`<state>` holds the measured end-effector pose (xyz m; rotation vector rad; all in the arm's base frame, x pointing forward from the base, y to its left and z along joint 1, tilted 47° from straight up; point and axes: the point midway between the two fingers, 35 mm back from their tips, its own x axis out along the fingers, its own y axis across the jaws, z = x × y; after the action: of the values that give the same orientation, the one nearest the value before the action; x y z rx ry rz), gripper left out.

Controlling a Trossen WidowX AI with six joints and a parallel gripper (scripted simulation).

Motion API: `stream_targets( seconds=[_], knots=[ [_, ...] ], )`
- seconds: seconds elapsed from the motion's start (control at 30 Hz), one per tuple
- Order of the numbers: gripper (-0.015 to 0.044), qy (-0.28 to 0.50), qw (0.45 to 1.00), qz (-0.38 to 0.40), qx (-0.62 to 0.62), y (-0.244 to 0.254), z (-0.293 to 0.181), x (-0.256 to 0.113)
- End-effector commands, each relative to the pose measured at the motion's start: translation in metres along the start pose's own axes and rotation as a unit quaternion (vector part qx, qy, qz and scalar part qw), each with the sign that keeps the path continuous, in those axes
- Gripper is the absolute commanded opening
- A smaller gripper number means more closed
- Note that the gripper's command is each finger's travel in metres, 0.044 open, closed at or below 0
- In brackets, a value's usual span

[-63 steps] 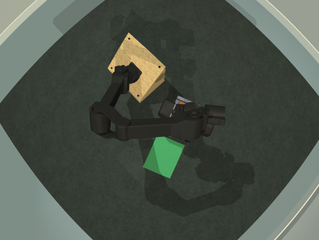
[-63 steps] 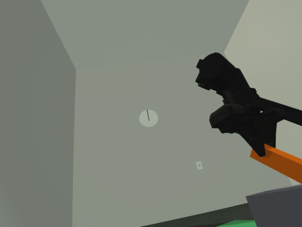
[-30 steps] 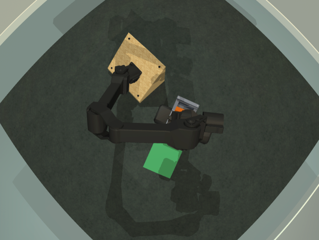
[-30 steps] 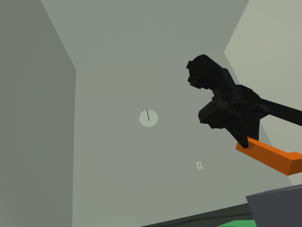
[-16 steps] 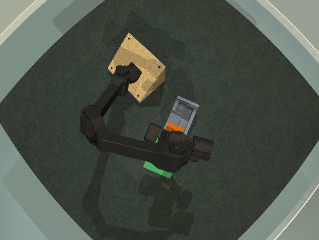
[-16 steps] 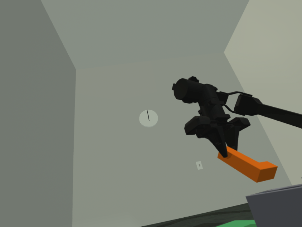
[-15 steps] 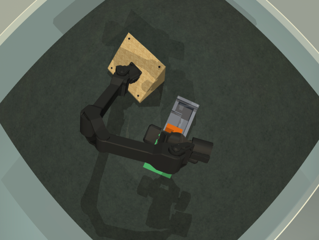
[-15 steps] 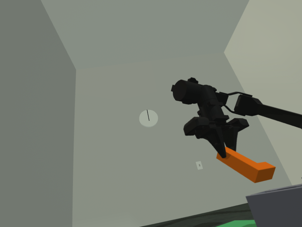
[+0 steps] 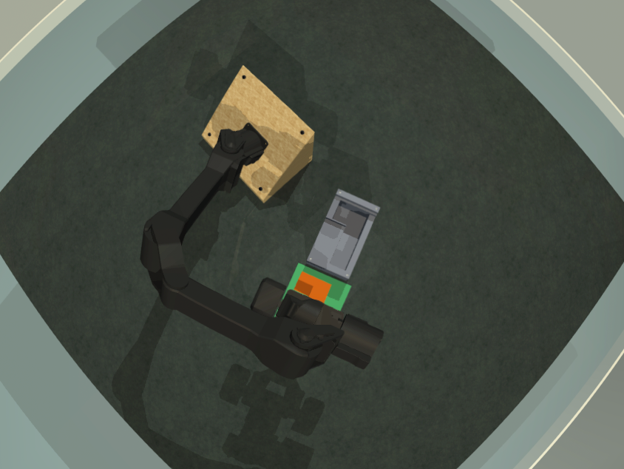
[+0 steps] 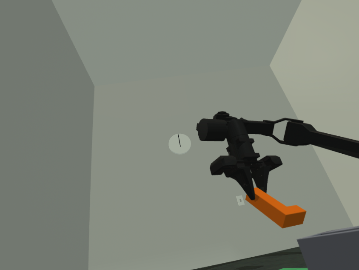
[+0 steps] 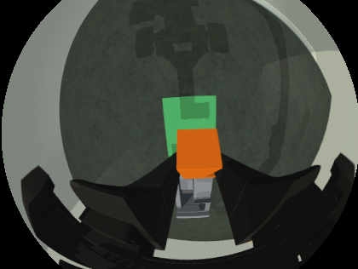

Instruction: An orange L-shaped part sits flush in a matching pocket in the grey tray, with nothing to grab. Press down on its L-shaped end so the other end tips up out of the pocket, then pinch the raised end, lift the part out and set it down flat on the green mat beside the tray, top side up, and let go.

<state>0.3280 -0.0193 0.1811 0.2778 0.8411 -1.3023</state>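
Observation:
The orange L-shaped part [image 9: 319, 288] [image 10: 269, 208] [image 11: 198, 149] hangs in the air, tilted, with its L-shaped end lower and towards the tray. My gripper [image 10: 259, 195] [image 11: 196, 156] is shut on its raised straight end; in the top view the fingertips are hidden under the wrist. The part is above the green mat [image 9: 336, 303] [image 11: 170, 115], near the mat's tray side, and touches neither mat nor tray. The grey tray [image 9: 322, 245] [image 10: 327, 248] [image 11: 193, 214] shows its pocket empty in the top view.
The tray stands right beside the mat, with raised walls and a higher ridge at its far end. A wooden block [image 9: 274, 111] under the arm's base stands farther back, left of the tray. Arm shadows fall across the floor.

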Motion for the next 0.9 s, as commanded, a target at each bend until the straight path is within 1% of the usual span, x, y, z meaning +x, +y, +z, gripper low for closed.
stream_targets(
  seconds=[0.0,0.87],
  knots=[
    [0.0000,-0.002,1.000,0.002,-0.005,-0.001,0.004,-0.001],
    [0.0000,-0.003,1.000,0.002,-0.004,0.000,0.005,0.037]
  ],
)
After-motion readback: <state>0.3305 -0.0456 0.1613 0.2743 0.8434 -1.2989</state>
